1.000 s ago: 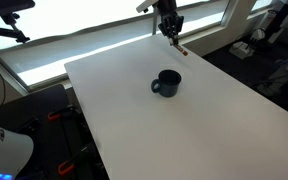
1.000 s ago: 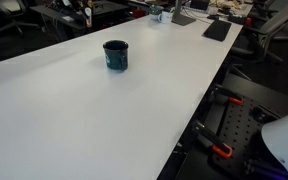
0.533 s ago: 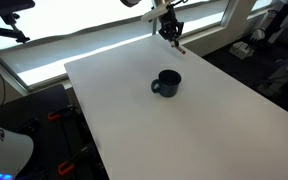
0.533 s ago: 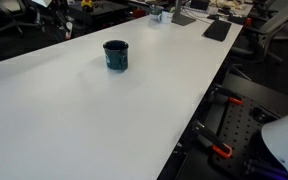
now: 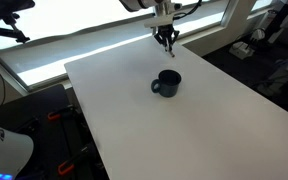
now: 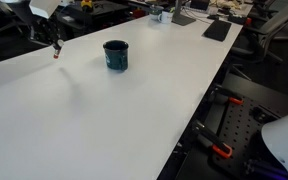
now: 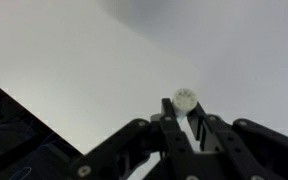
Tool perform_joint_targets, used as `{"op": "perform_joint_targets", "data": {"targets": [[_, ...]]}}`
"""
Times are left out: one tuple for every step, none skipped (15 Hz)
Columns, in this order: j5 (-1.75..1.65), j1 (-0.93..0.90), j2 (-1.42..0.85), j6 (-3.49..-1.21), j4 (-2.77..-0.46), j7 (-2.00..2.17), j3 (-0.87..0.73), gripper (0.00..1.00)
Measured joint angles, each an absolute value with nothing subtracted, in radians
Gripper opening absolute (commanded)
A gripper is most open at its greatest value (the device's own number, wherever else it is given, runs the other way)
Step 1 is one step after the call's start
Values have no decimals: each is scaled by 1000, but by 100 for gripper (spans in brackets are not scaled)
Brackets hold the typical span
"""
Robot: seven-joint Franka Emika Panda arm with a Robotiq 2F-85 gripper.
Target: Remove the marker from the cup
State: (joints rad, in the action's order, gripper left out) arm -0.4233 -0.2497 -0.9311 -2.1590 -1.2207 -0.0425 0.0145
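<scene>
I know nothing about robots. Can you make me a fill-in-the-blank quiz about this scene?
The fingers are clamped on a thin ____.
The dark ____ with a handle stands upright on the white table.
The held thing hangs ____ the table, not inside anything.
Missing words: marker; cup; above.

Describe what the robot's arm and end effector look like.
The arm shows a pale, whitish rounded link in an exterior view. The end effector is black, with two slim fingers on jointed linkage bars, seen in the wrist view. A black cable can be made out.
</scene>
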Motion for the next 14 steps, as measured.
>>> {"op": "perform_joint_targets", "data": {"targets": [[-406,-244,-938,-2159,-1213,-68,18,4],[-394,-241,-942,-2159,-1207,-86,18,4],[-383,-238,-946,-2159,-1202,-100,18,4],[-373,-236,-948,-2159,-1198,-112,18,4],[-365,-233,-951,-2159,-1196,-122,18,4],[-358,-231,-953,-2159,-1194,-134,19,4],[-355,-230,-955,-2159,-1193,-137,19,42],[-354,-230,-957,-2158,-1193,-137,19,43],[-354,-230,-960,-2156,-1192,-137,19,50],[-354,-231,-963,-2152,-1192,-137,19,57],[-354,-231,-966,-2149,-1192,-136,19,66],[-354,-231,-969,-2147,-1192,-136,19,73],[-354,-231,-971,-2144,-1192,-136,19,80],[-354,-231,-973,-2141,-1192,-136,18,89]]}}
